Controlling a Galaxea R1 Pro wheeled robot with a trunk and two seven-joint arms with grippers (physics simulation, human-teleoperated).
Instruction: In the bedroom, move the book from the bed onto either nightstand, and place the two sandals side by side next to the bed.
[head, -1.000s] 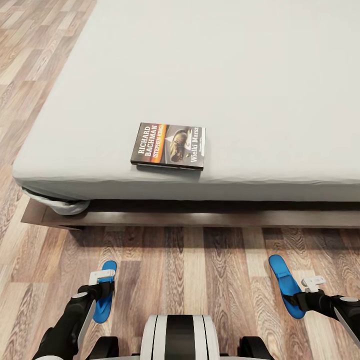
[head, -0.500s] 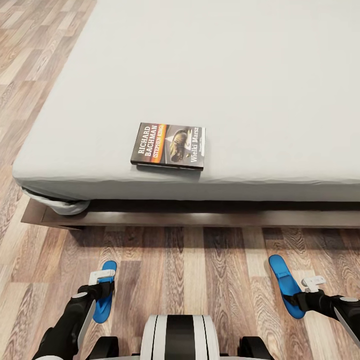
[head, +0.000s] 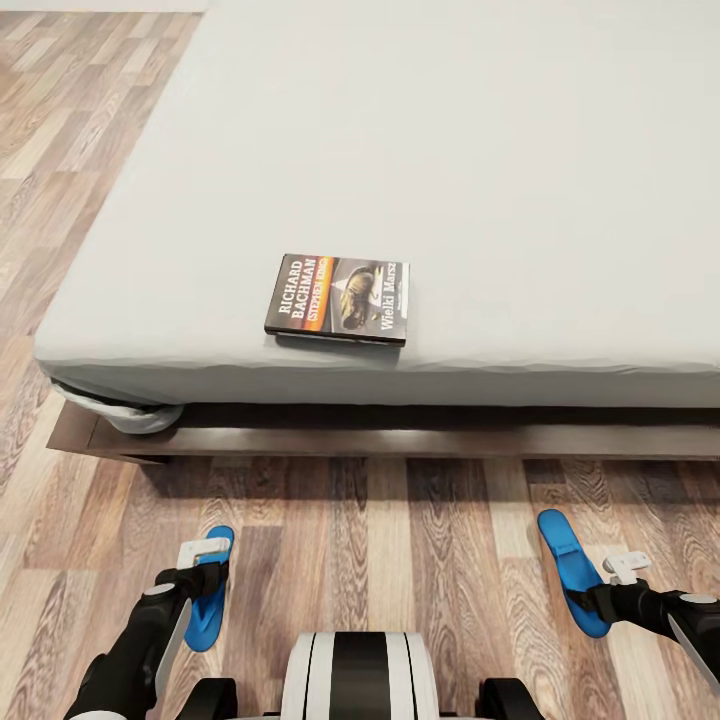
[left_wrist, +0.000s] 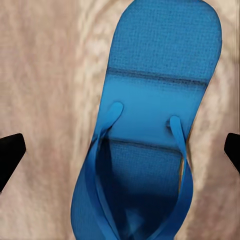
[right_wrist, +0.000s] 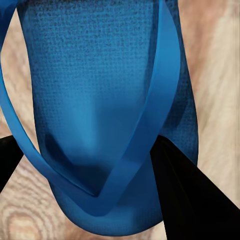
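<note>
Book (head: 338, 299) lay flat near the bed (head: 480, 150) edge | 2 sandals well apart on the floor (head: 400, 530) | left gripper (left_wrist: 120, 150) spread over left sandal (left_wrist: 150, 140), straddling its long axis | right gripper (right_wrist: 100, 190) open over right sandal (right_wrist: 100, 100).

place: bedroom | cues: large bed (head: 450, 150) with grey mattress, wood-plank floor (head: 400, 540)

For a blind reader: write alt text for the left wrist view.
A bright blue flat sandal with a V-shaped strap lies on light wood-plank floor, between the left gripper's two black fingers, spread wide at the picture's edges.
</note>
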